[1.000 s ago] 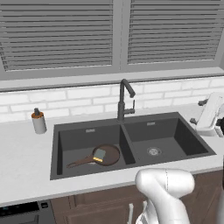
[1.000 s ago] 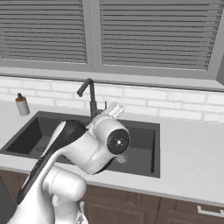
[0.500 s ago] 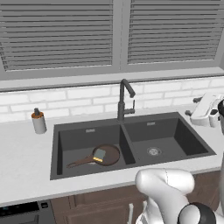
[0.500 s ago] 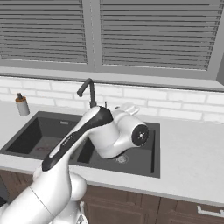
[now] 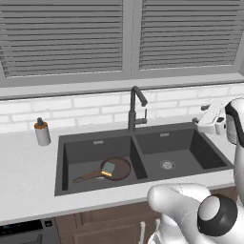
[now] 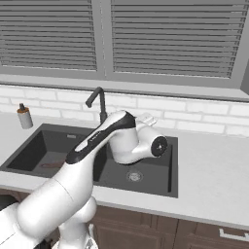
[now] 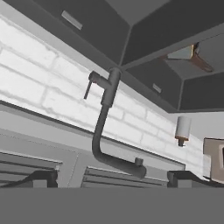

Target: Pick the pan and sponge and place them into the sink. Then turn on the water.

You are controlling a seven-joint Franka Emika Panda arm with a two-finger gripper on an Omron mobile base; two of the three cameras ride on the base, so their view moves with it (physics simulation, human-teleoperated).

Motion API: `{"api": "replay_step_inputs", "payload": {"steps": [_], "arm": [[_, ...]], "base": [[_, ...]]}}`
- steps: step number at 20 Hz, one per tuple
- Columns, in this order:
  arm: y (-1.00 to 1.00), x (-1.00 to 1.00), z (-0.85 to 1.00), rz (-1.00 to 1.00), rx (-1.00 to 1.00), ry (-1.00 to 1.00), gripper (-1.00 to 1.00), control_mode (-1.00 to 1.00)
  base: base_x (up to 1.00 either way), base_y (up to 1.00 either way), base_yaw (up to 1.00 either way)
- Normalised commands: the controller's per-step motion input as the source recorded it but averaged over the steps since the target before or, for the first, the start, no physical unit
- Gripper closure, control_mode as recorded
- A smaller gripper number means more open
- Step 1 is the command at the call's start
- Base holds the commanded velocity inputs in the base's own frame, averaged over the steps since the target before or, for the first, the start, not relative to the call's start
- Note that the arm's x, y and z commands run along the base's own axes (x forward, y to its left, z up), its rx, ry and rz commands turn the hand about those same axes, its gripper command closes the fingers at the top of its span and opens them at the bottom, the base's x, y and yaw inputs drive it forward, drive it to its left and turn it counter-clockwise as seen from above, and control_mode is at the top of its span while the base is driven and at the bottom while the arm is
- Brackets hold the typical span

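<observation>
Inside left sink [image 5: 66,162] basin – dark pan [image 5: 114,168], sponge [image 5: 108,168] on it; pincer [image 5: 213,125] released.

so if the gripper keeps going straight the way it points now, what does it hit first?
Most likely the tall dark gooseneck faucet: in the hand view it sits between the open gripper's fingertips, with the white brick backsplash behind. Depth is unclear.

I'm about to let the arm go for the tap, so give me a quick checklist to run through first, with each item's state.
1. Dark brown frying pan in the left basin of the dark grey double sink: ok.
2. Grey-green and yellow sponge in the sink, lying in the pan: ok.
3. Water running from the dark gooseneck faucet: not ok, no stream.
4. Gripper open and holding nothing: ok.
5. Gripper at the faucet: not ok, off to its right.
</observation>
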Motion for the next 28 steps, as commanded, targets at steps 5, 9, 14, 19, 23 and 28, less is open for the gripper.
{"api": "replay_step_inputs", "payload": {"steps": [5,9,14,19,23,28], "arm": [[0.00,0.45,-0.33,0.00,0.00,-0.07,-1.00,-1.00],[0.00,0.40,-0.39,0.00,0.00,-0.09,-1.00,-1.00],[0.00,0.37,-0.41,-0.01,0.00,-0.10,-1.00,-1.00],[0.00,0.33,-0.42,0.00,0.00,-0.09,-1.00,-1.00],[0.00,0.28,-0.43,0.00,0.00,-0.08,-1.00,-1.00],[0.06,0.20,-0.40,0.00,0.00,-0.11,-1.00,-1.00]], "base": [[0.00,0.00,0.00],[0.00,0.00,0.00],[0.00,0.00,0.00],[0.00,0.00,0.00],[0.00,0.00,0.00],[0.00,0.00,0.00]]}}
